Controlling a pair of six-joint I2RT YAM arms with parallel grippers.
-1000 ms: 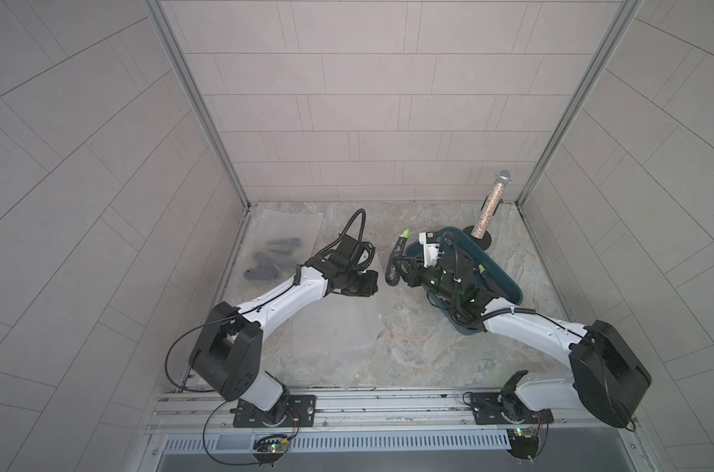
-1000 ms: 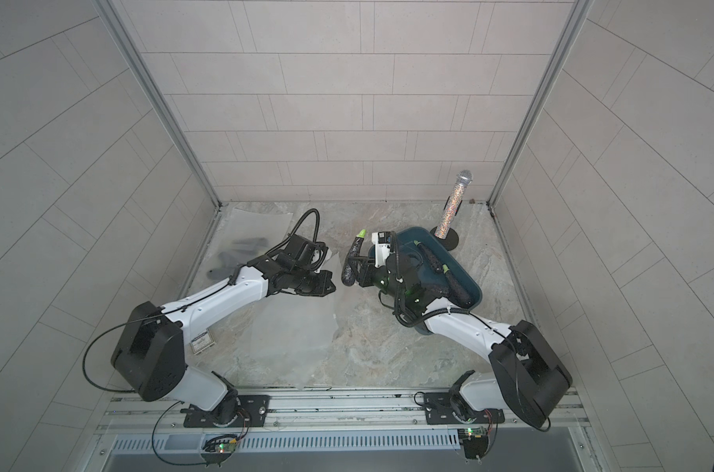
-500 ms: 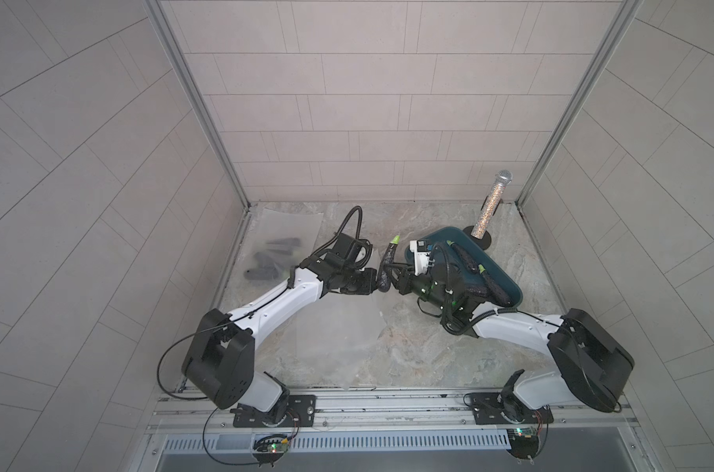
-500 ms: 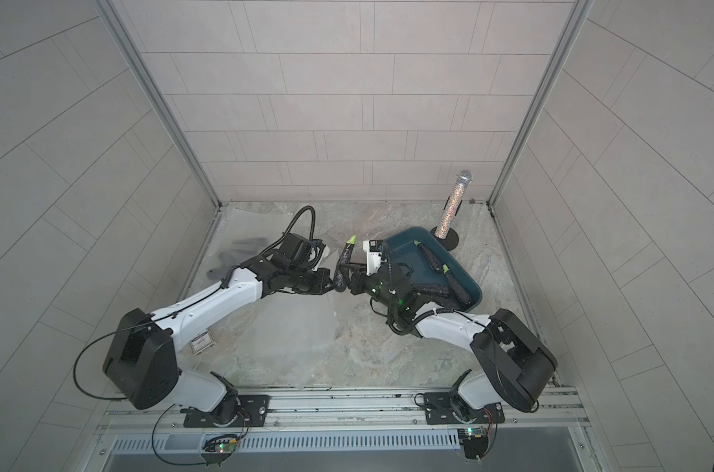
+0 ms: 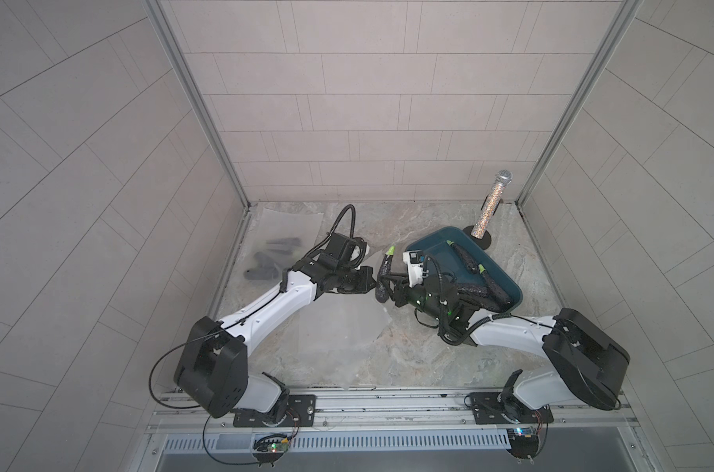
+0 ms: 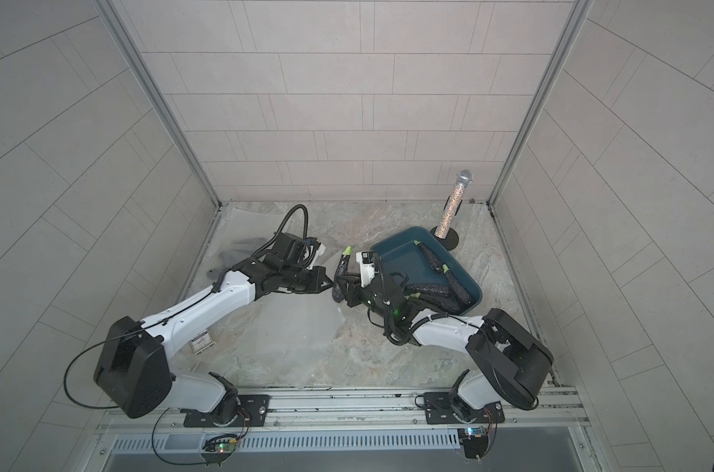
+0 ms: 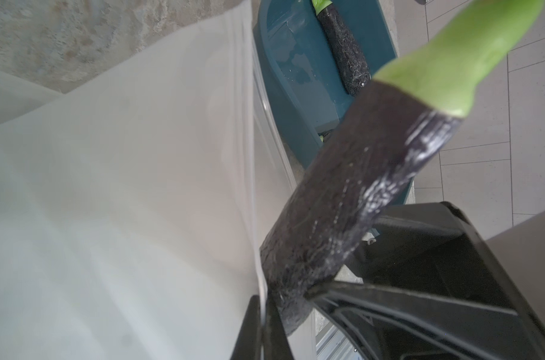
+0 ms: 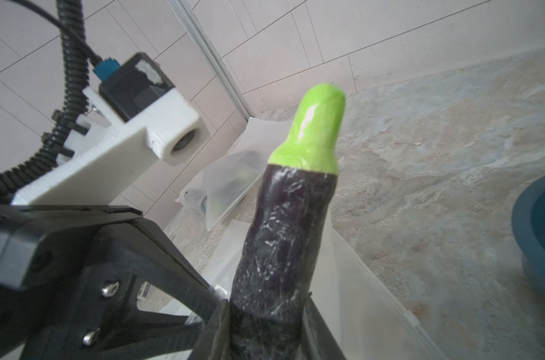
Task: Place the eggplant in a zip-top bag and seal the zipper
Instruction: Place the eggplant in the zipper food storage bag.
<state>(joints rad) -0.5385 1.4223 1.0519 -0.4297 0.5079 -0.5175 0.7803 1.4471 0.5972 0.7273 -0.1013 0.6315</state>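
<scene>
A: Where's the eggplant (image 5: 384,269)?
B: Right gripper (image 5: 388,287) clamps its lower end. Near upright, stem up, butt at the bag (image 5: 339,333) mouth.
A: Left gripper (image 5: 371,282)?
B: Pinched shut on the bag's rim, just beside it. Rest of the bag is flat on the marble table (image 5: 412,355); tiled walls (image 5: 347,102) close.

I'm driving this from afar in a robotics lab test cell. Pale tiled panels (image 5: 347,102) set in aluminium posts (image 5: 198,102) box in a marble-look tabletop (image 5: 408,355). On my side of the teal bin (image 5: 506,282), a metal rail (image 5: 388,402) carries arm bases (image 5: 261,392) and bare circuit boards (image 5: 271,448).
</scene>
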